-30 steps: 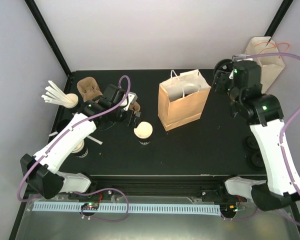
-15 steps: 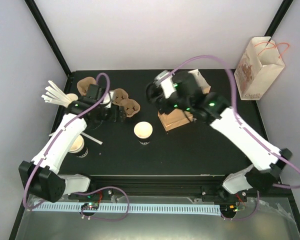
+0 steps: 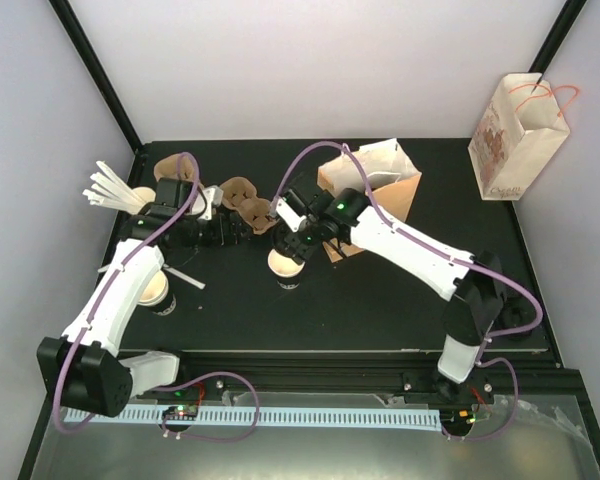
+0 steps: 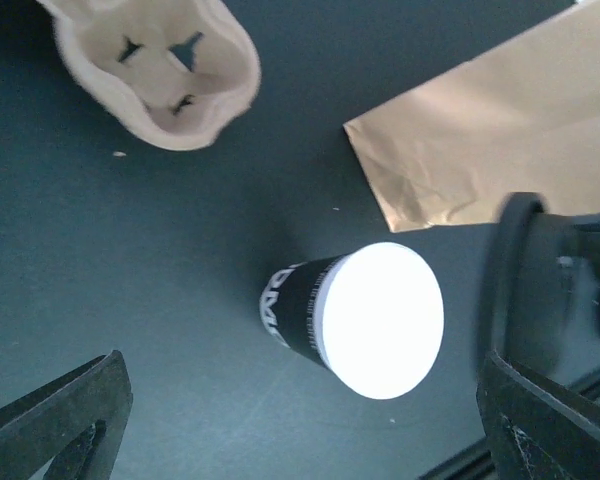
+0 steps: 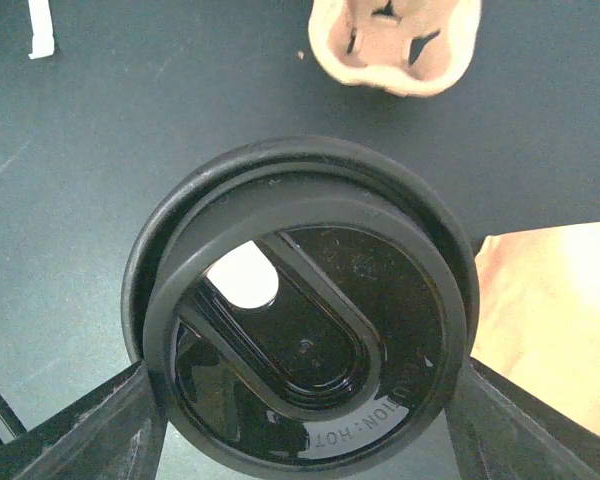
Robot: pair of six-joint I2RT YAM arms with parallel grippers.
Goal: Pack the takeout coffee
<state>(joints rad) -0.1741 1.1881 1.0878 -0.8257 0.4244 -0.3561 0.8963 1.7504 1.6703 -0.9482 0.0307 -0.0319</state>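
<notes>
The takeout coffee cup [image 3: 285,266] stands open-topped at the table's middle, with a white rim and a dark printed band [image 4: 292,312]. My right gripper [image 3: 296,238] hangs just above it, shut on a round black lid [image 5: 310,330] held flat between its fingers. The cup's white mouth shows through the lid's sip hole [image 5: 242,276]. My left gripper [image 3: 230,230] is open and empty, left of the cup; in the left wrist view the cup [image 4: 385,320] sits ahead of the wide-apart fingers [image 4: 65,420]. The brown paper bag [image 3: 380,185] lies behind the right arm.
One moulded cup carrier sits behind the left gripper, another [image 3: 173,170] farther left. White stirrers [image 3: 108,187] stick out of a cup at the left edge. A filled cup [image 3: 155,292] stands near the left arm. A patterned bag [image 3: 515,135] stands on the table's right corner.
The right arm swung from the far right corner across the bag to just above the cup. The left gripper drew back a little to the left, staying open.
</notes>
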